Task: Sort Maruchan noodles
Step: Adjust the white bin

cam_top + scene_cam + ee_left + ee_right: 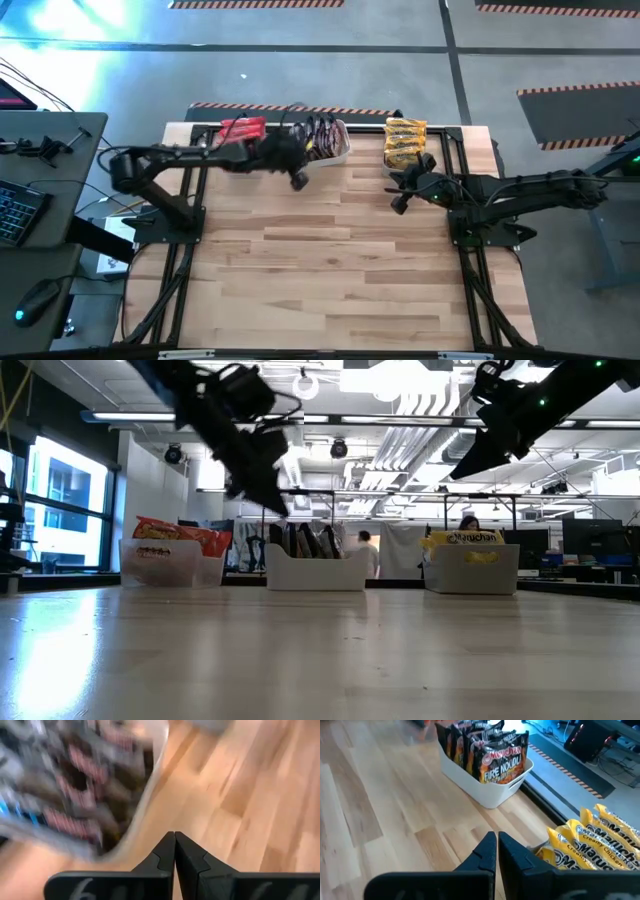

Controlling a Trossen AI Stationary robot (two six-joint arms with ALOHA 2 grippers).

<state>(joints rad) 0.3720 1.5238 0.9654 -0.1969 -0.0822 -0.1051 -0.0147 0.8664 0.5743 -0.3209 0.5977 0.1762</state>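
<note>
Maruchan noodle packets stand on edge in three tubs along the table's far edge: red-orange ones (242, 131) at the left, dark ones (320, 135) in the white middle tub (315, 575), yellow ones (405, 142) at the right. My left gripper (298, 180) hangs shut and holding nothing just in front of the middle tub's near wall (145, 795). My right gripper (398, 205) is also shut and holds nothing; it hangs above the table in front of the yellow packets (590, 845), with the dark packets (495, 755) farther off.
Bare wooden tabletop (330, 260) spreads from the tubs to the near edge. The black frame rails (180, 250) run along both table sides. A desk with a keyboard (20, 210) stands left of the table. People show in the room far behind the tubs (367, 550).
</note>
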